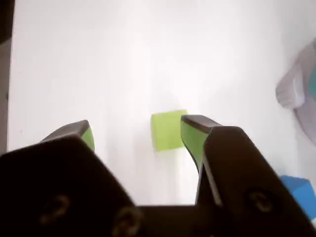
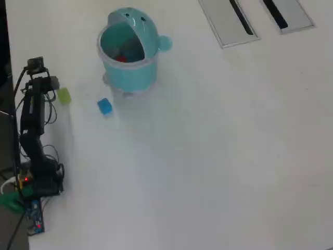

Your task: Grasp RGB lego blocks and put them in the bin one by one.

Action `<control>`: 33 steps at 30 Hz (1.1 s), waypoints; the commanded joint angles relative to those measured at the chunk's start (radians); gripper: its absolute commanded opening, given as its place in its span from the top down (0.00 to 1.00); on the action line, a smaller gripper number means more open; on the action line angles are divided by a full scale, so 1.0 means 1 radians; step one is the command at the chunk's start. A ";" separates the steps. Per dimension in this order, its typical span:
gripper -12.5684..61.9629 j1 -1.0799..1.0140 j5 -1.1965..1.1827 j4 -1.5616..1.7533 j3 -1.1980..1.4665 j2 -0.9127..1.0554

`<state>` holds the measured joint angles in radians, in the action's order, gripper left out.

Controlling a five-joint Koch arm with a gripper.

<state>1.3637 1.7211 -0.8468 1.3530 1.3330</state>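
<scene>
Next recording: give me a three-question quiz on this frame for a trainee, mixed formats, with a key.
1. True or false: the gripper is clamped on the yellow-green block.
2. Which block lies nearest the bin in the overhead view? A) blue block B) yellow-green block C) neither remains on the table
3. Fill in: a ___ item shows inside the bin.

Key: 1. False: the jaws are spread, and the block lies by one finger. 2. A. 3. red

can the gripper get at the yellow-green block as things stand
Probably yes: the gripper is open, the yellow-green block lies between its tips on bare table, and the blue block sits well aside.
</scene>
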 commanded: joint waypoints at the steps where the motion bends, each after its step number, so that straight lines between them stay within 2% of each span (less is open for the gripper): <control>1: 0.40 -0.011 0.012 0.083 -0.025 0.012; 33: 0.40 -0.067 0.081 0.411 0.170 -0.123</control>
<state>1.2977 1.7963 -0.4939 1.5539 1.1950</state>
